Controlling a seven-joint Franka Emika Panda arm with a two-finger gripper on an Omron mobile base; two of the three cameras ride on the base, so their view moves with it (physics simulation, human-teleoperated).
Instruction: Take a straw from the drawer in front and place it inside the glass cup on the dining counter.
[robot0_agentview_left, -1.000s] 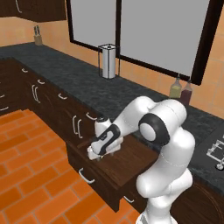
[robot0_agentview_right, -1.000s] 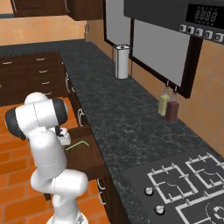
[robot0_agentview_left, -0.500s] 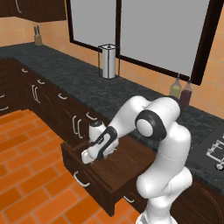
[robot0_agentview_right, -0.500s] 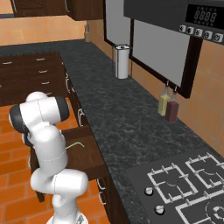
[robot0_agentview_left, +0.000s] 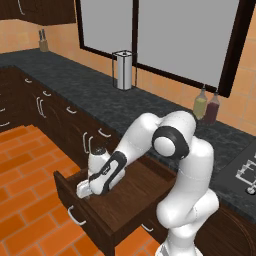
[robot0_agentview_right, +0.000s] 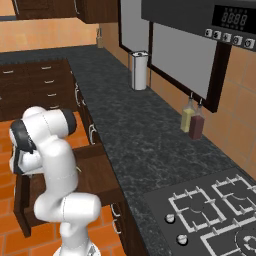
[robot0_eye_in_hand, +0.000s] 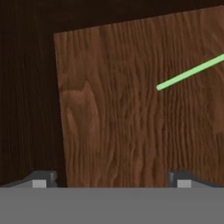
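Note:
The dark-brown drawer (robot0_agentview_left: 137, 197) stands pulled far out below the black counter, its silver handle (robot0_agentview_left: 75, 218) on the front. My gripper (robot0_agentview_left: 83, 191) reaches down into the drawer's front left corner. In the hand view it (robot0_eye_in_hand: 111, 181) is open, its two tips wide apart over the bare wooden floor (robot0_eye_in_hand: 113, 127) with nothing between them. The thin light-green straw (robot0_eye_in_hand: 190, 72) lies flat on that floor, up and to the right of the fingers, apart from them. From the right base view my arm covers much of the drawer (robot0_agentview_right: 97, 172). The glass cup and the dining counter are out of view.
A black speckled counter (robot0_agentview_left: 100, 97) runs above the drawer, with a steel canister (robot0_agentview_left: 123, 70), two bottles (robot0_agentview_left: 206, 105) and a knife block (robot0_agentview_left: 43, 42) on it. A stove top (robot0_agentview_right: 210, 210) lies to the right. Orange tiled floor (robot0_agentview_left: 25, 165) spreads in front of the cabinets.
The drawer has slid much farther out of the cabinet, and my hand has moved with its front, outward and down to the left. The jaws have stayed open.

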